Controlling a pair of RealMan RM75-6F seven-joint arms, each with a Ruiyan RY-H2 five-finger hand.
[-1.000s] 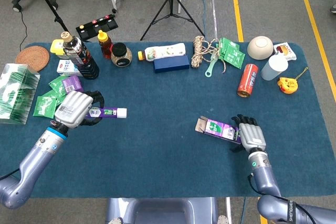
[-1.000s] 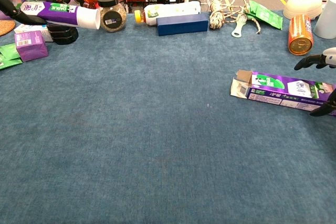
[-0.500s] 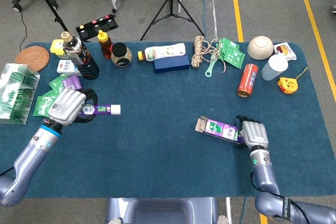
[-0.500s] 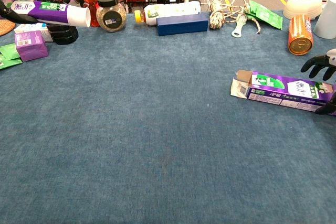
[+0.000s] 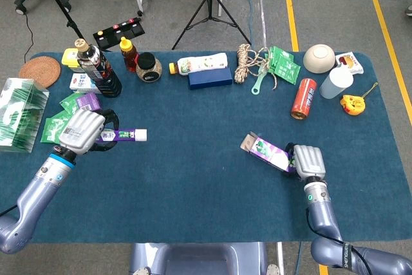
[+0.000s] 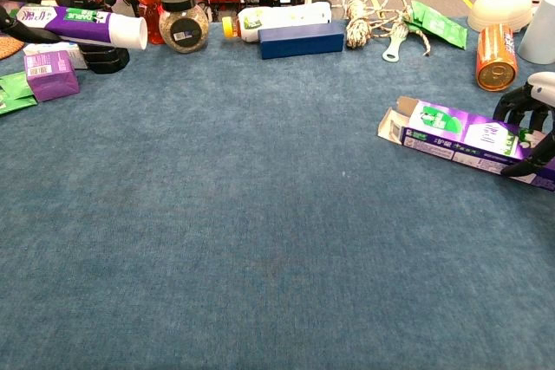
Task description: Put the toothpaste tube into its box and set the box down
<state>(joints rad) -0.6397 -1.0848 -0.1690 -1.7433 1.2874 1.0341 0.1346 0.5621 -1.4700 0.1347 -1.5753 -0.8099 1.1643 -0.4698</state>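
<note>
My left hand (image 5: pixel 84 132) holds the purple toothpaste tube (image 5: pixel 123 135) above the table's left side, its white cap pointing right; the chest view shows the tube (image 6: pixel 82 25) at top left. My right hand (image 5: pixel 307 161) grips the far right end of the purple toothpaste box (image 5: pixel 267 150), which is tilted, its open flap end pointing left. In the chest view the box (image 6: pixel 460 136) is raised at its left end, with the right hand's fingers (image 6: pixel 525 110) wrapped over and under it.
Along the table's back edge stand a blue box (image 5: pixel 210 77), a white bottle (image 5: pixel 199 64), a jar (image 5: pixel 148 66), bottles (image 5: pixel 96 69), rope (image 5: pixel 248 61), an orange can (image 5: pixel 303 98), a bowl (image 5: pixel 318 58) and a cup (image 5: pixel 336 82). Green packets (image 5: pixel 61 120) lie by the left hand.
My right hand has closed on the box and tipped it, its left end rising and the box turning. The left hand drew the tube slightly left, then held still.
</note>
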